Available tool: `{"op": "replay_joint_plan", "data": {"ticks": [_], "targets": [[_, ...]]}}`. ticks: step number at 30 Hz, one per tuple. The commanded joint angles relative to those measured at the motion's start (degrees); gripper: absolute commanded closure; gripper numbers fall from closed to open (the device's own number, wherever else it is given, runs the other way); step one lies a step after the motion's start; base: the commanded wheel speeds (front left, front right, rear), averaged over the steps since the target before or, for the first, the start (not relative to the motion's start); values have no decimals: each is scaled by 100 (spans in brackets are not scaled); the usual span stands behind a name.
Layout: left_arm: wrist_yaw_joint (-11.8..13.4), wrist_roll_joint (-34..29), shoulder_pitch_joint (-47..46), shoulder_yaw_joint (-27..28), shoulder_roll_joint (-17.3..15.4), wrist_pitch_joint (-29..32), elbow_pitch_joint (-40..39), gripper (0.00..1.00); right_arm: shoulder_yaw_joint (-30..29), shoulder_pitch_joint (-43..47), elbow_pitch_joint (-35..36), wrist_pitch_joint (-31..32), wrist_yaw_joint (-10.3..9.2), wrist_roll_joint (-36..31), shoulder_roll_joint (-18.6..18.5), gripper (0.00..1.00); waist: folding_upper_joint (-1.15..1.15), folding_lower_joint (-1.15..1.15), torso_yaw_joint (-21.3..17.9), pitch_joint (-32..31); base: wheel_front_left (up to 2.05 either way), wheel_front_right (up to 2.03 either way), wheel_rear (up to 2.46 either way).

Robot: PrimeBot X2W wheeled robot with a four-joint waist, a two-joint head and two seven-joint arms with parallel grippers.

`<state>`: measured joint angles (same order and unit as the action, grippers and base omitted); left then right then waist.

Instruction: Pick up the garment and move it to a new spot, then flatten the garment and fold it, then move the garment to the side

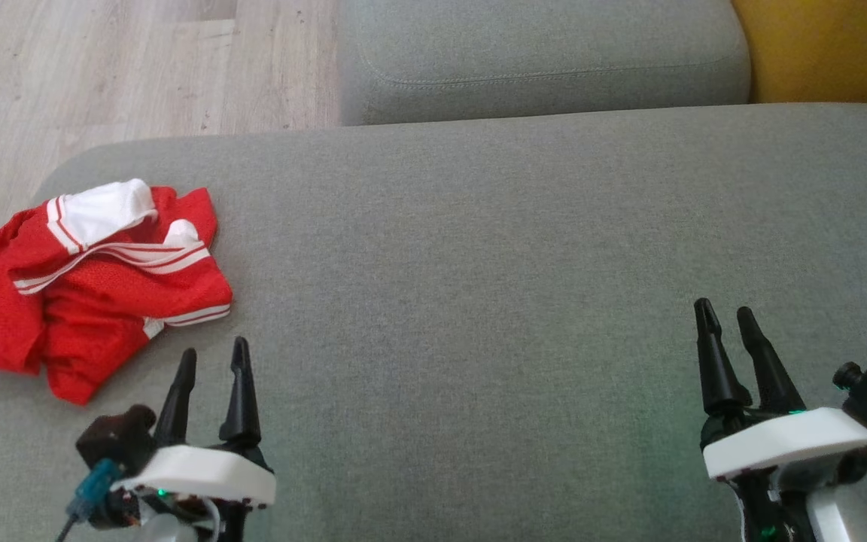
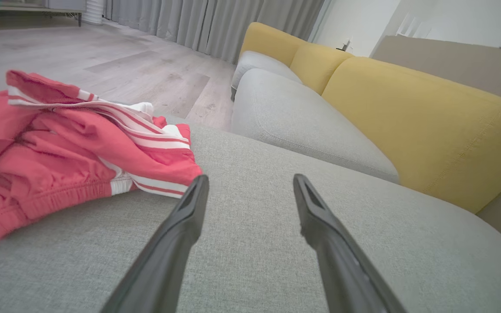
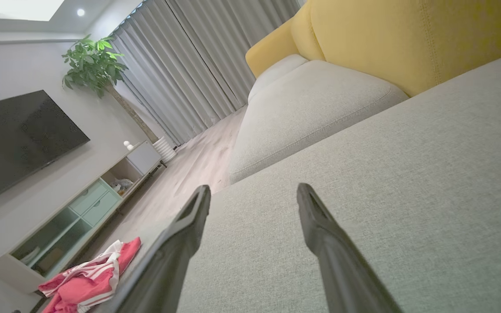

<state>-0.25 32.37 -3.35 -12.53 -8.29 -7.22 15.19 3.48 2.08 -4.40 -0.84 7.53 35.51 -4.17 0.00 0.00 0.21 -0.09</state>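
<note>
While the left fingers (image 1: pixel 240 399) gape, the garment (image 1: pixel 102 293) lies crumpled.

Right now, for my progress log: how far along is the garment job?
Done: nothing visible; the red white-striped garment lies crumpled at the left edge of the grey sofa seat. In hand: nothing; the left claw and right claw hover open, empty, apart from it. Left: pick up, move, flatten, fold, set aside.

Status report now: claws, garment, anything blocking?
Left claw open, empty. Right claw open, empty. Red garment crumpled, left edge of grey cushion, untouched. Nothing between it and left claw.
</note>
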Motion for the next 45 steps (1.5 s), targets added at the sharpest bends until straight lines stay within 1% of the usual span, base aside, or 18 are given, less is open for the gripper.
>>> {"op": "replay_joint_plan", "data": {"ticks": [1,15,21,30,42,45], "targets": [[76,-265,-318,71,-123,-98,-124,0,114,-43,267,-5,-3,-262,-61,0,0,0,1,2,0,0,0],[355,-941,-331,77,-170,-320,34,0,155,73,433,112,-3,-1147,15,0,0,0,14,22,0,0,0],[360,-1178,-303,115,-206,-422,44,0,155,124,517,174,-4,-1554,48,0,0,0,31,31,0,0,0],[439,-1679,-287,111,-285,-575,146,0,108,206,650,248,-4,-2086,108,0,0,0,38,37,0,0,0],[551,-2211,-357,94,-296,-777,451,0,62,248,749,203,-4,-2524,127,0,0,0,28,85,0,0,0],[552,-2161,-370,117,-282,-777,500,0,64,238,725,194,-4,-2475,128,0,0,0,25,91,0,0,0]]}}
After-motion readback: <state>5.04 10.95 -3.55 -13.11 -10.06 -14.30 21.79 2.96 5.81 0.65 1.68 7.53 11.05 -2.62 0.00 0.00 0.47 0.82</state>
